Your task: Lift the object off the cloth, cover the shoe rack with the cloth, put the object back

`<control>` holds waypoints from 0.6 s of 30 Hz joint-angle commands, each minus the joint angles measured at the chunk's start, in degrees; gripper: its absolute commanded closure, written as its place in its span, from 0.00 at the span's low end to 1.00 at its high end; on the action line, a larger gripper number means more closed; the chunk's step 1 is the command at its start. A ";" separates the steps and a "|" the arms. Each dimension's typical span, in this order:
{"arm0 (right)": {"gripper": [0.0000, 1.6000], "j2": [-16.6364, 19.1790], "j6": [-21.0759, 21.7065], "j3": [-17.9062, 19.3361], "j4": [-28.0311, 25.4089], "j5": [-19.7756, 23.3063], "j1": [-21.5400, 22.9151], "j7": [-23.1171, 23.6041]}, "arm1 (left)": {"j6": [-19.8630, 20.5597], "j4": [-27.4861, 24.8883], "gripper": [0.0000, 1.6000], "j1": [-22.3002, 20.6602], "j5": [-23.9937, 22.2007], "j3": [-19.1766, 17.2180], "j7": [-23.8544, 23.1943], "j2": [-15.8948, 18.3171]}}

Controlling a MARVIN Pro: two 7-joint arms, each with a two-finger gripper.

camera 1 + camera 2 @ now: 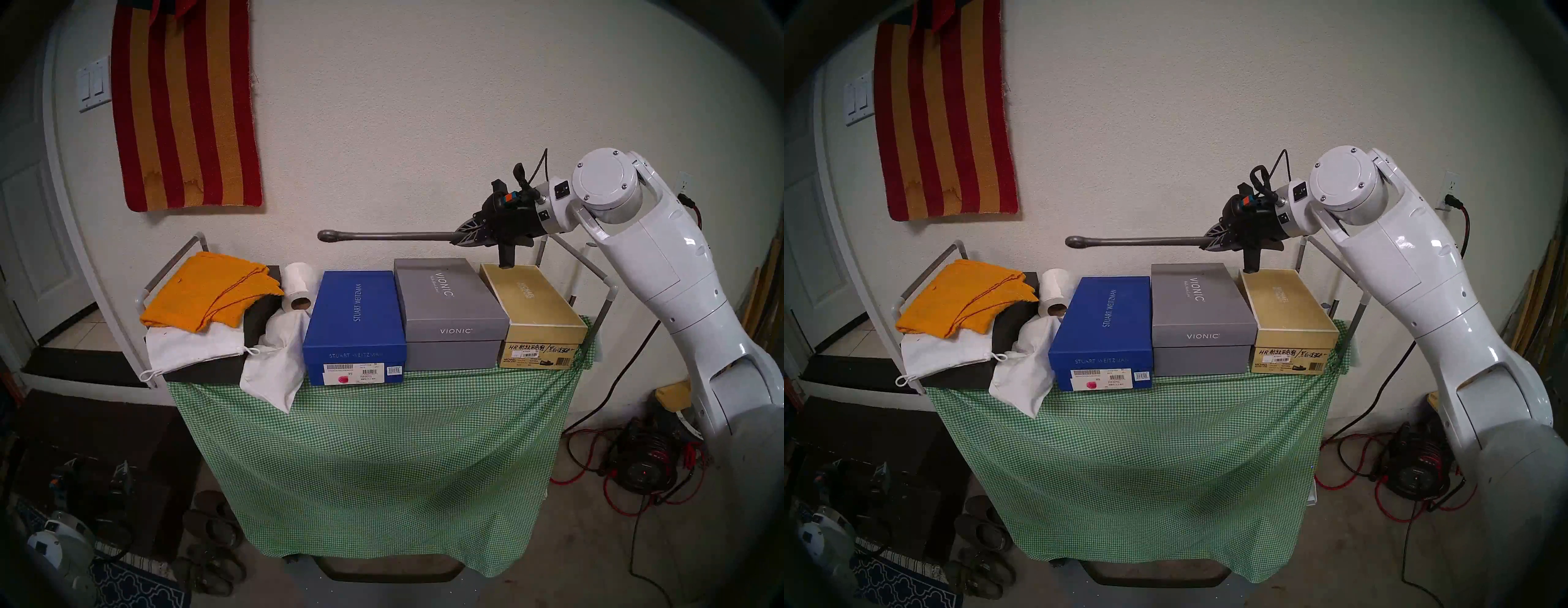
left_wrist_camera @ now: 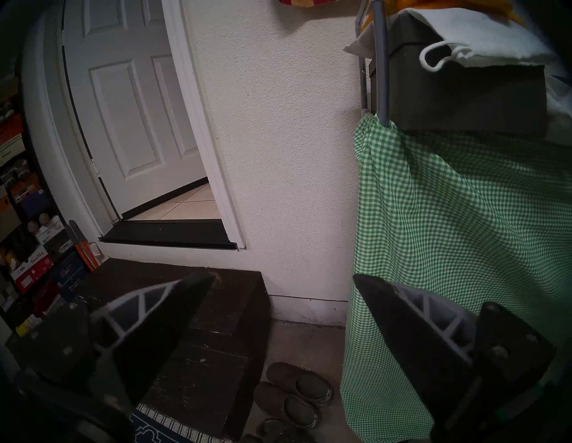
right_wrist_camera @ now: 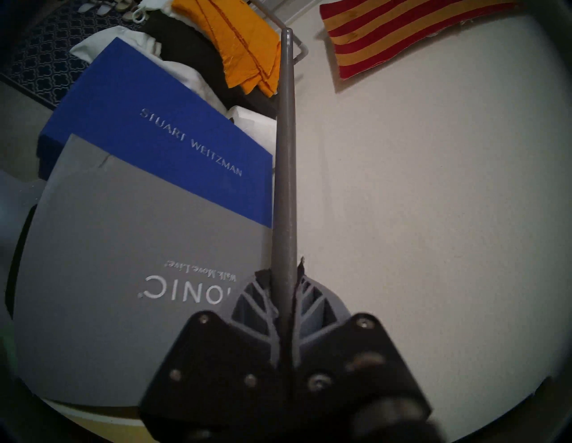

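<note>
The grey metal shoehorn is held level in the air above the shoeboxes, its rounded end pointing left. My right gripper is shut on its right end, and the blade is hidden between the fingers. The green-and-white check cloth hangs down over the front of the shoe rack from under the boxes, hiding the lower tiers. My left gripper is low on the left beside the cloth's edge, open with nothing in it.
On the rack top stand a blue box, a grey box and a gold box, with an orange folded cloth, white bags and a paper roll. Dark steps and slippers sit lower left; red cables right.
</note>
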 commanded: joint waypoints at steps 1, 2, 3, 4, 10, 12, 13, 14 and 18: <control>1.00 0.47 -0.79 -4.13 3.35 3.39 6.69 7.04 | 0.36 -0.60 0.00 0.50 -0.41 -1.04 -1.03 -0.82; 1.00 -0.40 -2.23 -3.87 4.42 3.35 6.62 7.41 | 0.49 -0.71 0.00 0.50 -0.55 -1.26 -1.31 -0.91; 1.00 -1.13 -2.96 -5.07 6.27 3.28 8.22 9.49 | 0.59 -0.77 0.00 0.50 -0.63 -1.38 -1.51 -0.99; 1.00 -1.74 -3.53 -4.59 6.84 2.98 7.68 9.45 | 0.71 -0.82 0.00 0.50 -0.71 -1.50 -1.72 -1.09; 1.00 -6.30 -10.16 -4.69 13.55 1.48 8.50 7.18 | 1.45 -0.99 0.00 0.50 -0.98 -2.06 -2.82 -1.69; 1.00 -7.43 -14.35 -4.22 16.45 1.30 8.04 4.63 | 1.75 -1.04 0.00 0.50 -1.02 -2.24 -3.23 -1.96; 1.00 -7.43 -14.35 -4.22 16.45 1.30 8.04 4.63 | 1.75 -1.04 0.00 0.50 -1.02 -2.24 -3.23 -1.96; 1.00 -7.73 -14.39 -4.21 17.43 1.03 7.76 3.54 | 1.85 -1.06 0.00 0.50 -1.03 -2.30 -3.37 -2.05; 1.00 -8.44 -18.49 -4.52 21.03 0.42 7.39 1.68 | 2.27 -1.18 0.00 0.50 -1.05 -2.61 -3.96 -2.43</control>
